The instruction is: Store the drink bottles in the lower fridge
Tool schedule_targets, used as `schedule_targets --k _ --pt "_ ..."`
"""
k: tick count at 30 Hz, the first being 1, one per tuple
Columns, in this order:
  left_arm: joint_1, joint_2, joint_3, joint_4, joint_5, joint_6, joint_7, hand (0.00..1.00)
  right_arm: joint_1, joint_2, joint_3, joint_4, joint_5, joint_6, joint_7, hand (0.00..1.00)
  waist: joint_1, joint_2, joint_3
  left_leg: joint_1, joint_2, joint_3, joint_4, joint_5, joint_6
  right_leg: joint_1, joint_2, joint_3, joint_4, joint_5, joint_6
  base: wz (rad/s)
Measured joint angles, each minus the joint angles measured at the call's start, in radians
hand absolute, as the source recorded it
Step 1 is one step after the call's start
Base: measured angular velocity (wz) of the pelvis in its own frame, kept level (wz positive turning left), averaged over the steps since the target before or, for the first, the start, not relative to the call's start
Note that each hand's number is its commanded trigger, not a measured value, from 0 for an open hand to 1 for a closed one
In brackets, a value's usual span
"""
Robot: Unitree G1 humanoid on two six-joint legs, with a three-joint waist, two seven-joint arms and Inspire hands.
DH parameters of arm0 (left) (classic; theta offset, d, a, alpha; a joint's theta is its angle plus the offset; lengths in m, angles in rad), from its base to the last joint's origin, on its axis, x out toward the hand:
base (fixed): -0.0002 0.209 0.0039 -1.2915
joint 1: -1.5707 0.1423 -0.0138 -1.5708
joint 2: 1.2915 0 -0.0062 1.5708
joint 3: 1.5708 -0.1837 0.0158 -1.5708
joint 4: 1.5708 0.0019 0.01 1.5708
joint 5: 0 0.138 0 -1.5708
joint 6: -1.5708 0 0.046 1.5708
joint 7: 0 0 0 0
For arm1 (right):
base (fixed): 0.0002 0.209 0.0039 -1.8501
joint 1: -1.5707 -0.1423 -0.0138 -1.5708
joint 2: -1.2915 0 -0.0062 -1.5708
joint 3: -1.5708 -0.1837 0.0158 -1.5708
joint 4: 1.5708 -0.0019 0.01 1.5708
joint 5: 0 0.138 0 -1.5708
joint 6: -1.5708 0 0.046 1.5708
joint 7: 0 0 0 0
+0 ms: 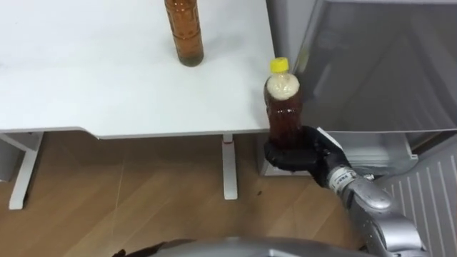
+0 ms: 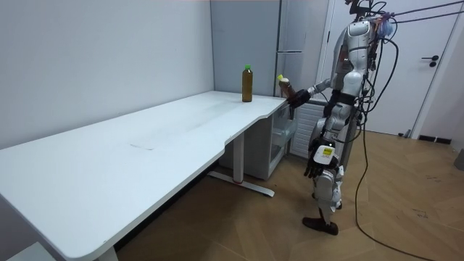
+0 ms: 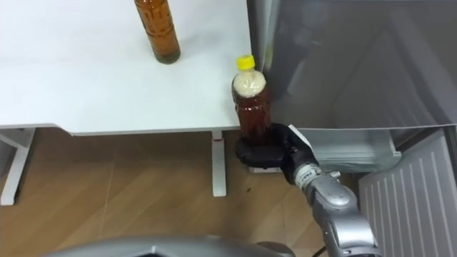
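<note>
A brown drink bottle with a yellow cap (image 1: pixel 284 107) stands upright in my right hand (image 1: pixel 303 153), whose fingers curl round its base. It is held just off the table's near right corner, in front of the grey fridge (image 1: pixel 385 71). A second brown bottle (image 1: pixel 184 28), green-capped in the room view (image 2: pixel 247 83), stands on the white table (image 1: pixel 86 86) farther back. In the room view I stand at the table's end beside the fridge, and my left hand (image 2: pixel 311 170) hangs by my thigh.
The fridge's lower compartment (image 2: pixel 283 138) stands open below the closed upper door. A ribbed grey panel (image 1: pixel 428 193) shows at the lower right. The table's leg (image 1: pixel 229 168) stands on the wooden floor just left of my right hand.
</note>
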Motion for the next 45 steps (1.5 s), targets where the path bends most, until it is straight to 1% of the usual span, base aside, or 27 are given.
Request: schedule_targets --k 6,8,10,13,16,17,20,22,23,25,27,28,30,33,37,40,43,45 --pt "0.005 -0.009 0.034 0.001 0.047 -0.007 -0.013 0.00 0.011 0.011 0.000 0.002 -0.049 -0.043 -0.066 1.00 -0.006 0.005 0.0000 -0.002 0.000 0.000 -0.003 0.000 0.001 -0.003 0.000 0.003 0.005 0.000 0.000 0.00" --pt "0.006 -0.010 0.037 0.001 0.047 -0.009 -0.021 0.00 0.012 0.014 0.000 0.012 -0.049 -0.056 -0.074 1.00 -0.013 0.007 -0.0007 -0.002 0.000 0.000 0.000 0.000 0.001 -0.004 0.000 0.012 0.010 0.000 0.000 0.00" --pt "0.011 -0.010 0.037 0.001 0.047 -0.010 -0.021 0.00 0.012 0.018 0.000 0.014 -0.048 -0.059 -0.082 1.00 -0.018 0.007 -0.0013 -0.002 -0.001 0.000 0.001 0.001 0.002 -0.004 -0.001 0.014 0.010 0.000 0.000 0.00" --pt "0.011 -0.011 0.037 -0.001 0.047 -0.018 -0.022 0.00 0.012 0.022 0.000 0.051 -0.045 -0.091 -0.107 1.00 -0.021 0.009 -0.0067 -0.001 -0.004 -0.002 0.005 0.002 0.005 -0.001 -0.004 0.014 0.009 0.000 0.001 0.03" --pt "0.013 -0.012 0.037 -0.002 0.046 -0.024 -0.024 0.00 0.023 0.028 0.000 0.079 -0.044 -0.110 -0.150 1.00 -0.022 0.012 -0.0100 0.000 -0.006 -0.005 0.011 0.003 0.006 -0.001 -0.006 0.014 0.008 0.000 0.004 0.03" --pt "0.015 -0.012 0.038 -0.002 0.046 -0.027 -0.024 0.00 0.030 0.034 0.000 0.095 -0.044 -0.121 -0.175 1.00 -0.023 0.012 -0.0118 0.000 -0.006 -0.005 0.012 0.004 0.007 0.000 -0.006 0.014 0.006 0.000 0.004 0.00" --pt "0.023 -0.012 0.046 -0.001 0.048 -0.027 -0.025 0.00 0.042 0.037 0.000 0.130 -0.044 -0.130 -0.232 1.00 -0.026 0.012 -0.0173 0.000 -0.006 -0.005 0.015 0.004 0.007 0.001 -0.006 0.015 0.008 0.000 0.005 0.00" --pt "0.033 -0.013 0.058 0.001 0.047 -0.027 -0.029 0.00 0.043 0.041 -0.010 0.151 -0.044 -0.130 -0.270 1.00 -0.033 0.010 -0.0159 0.001 -0.006 -0.005 0.016 0.004 0.008 0.001 -0.006 0.015 0.010 0.000 0.005 0.00" --pt "0.041 -0.013 0.058 0.001 0.047 -0.027 -0.030 0.00 0.043 0.042 -0.017 0.162 -0.043 -0.131 -0.295 1.00 -0.044 0.008 -0.0148 0.001 -0.006 -0.005 0.016 0.005 0.008 0.001 -0.006 0.015 0.011 0.000 0.005 0.00" --pt "0.048 -0.013 0.058 0.005 0.047 -0.027 -0.037 0.00 0.049 0.045 -0.037 0.173 -0.012 -0.131 -0.336 1.00 -0.050 0.009 -0.0146 0.002 -0.006 -0.004 0.016 0.005 0.008 -0.001 -0.006 0.016 0.011 0.000 0.005 0.00" --pt "0.047 -0.012 0.057 0.005 0.047 -0.027 -0.039 0.00 0.061 0.045 -0.059 0.183 0.073 -0.131 -0.415 1.00 -0.057 0.009 -0.0137 0.001 -0.006 -0.003 0.015 0.006 0.008 -0.004 -0.006 0.017 0.011 -0.001 0.006 0.00" --pt "0.047 -0.012 0.057 0.005 0.048 -0.027 -0.039 0.00 0.061 0.045 -0.067 0.189 0.091 -0.131 -0.435 1.00 -0.060 0.009 -0.0137 0.001 -0.006 -0.003 0.014 0.007 0.008 -0.004 -0.006 0.017 0.010 -0.001 0.006 0.00" --pt "0.047 -0.010 0.055 0.004 0.057 -0.027 -0.040 0.00 0.060 0.045 -0.102 0.218 0.164 -0.132 -0.512 1.00 -0.059 0.008 -0.0136 0.002 -0.006 -0.002 0.013 0.007 0.008 -0.004 -0.006 0.018 0.010 -0.001 0.006 0.00" --pt "0.048 -0.010 0.055 0.004 0.078 -0.029 -0.041 0.00 0.059 0.045 -0.145 0.243 0.228 -0.132 -0.579 1.00 -0.056 0.008 -0.0133 0.003 -0.006 -0.001 0.007 0.007 0.008 -0.004 -0.005 0.018 0.010 -0.001 0.006 0.00" --pt "0.051 -0.009 0.055 0.004 0.089 -0.033 -0.041 0.00 0.059 0.044 -0.159 0.253 0.266 -0.135 -0.647 1.00 -0.049 0.005 -0.0117 0.012 -0.006 0.004 -0.004 0.007 0.007 -0.004 -0.005 0.018 0.008 -0.004 0.006 -0.03" --pt "0.050 -0.009 0.055 0.002 0.088 -0.039 -0.043 0.00 0.057 0.044 -0.157 0.253 0.293 -0.141 -0.666 1.00 -0.045 0.005 -0.0111 0.012 -0.006 0.005 -0.006 0.007 0.006 -0.004 -0.005 0.018 0.005 -0.006 0.006 0.00" --pt "0.051 -0.009 0.055 0.003 0.088 -0.041 -0.052 0.00 0.051 0.044 -0.157 0.254 0.384 -0.155 -0.689 1.00 -0.039 0.007 -0.0101 0.010 -0.007 0.005 -0.009 0.006 0.006 -0.002 -0.005 0.016 -0.004 -0.006 0.006 0.00" --pt "0.053 -0.009 0.055 0.003 0.088 -0.040 -0.060 0.00 0.028 0.044 -0.158 0.282 0.470 -0.174 -0.704 1.00 -0.042 0.010 -0.0079 0.011 -0.007 0.005 -0.013 0.006 0.006 -0.002 -0.005 0.016 -0.006 -0.006 0.006 0.00"
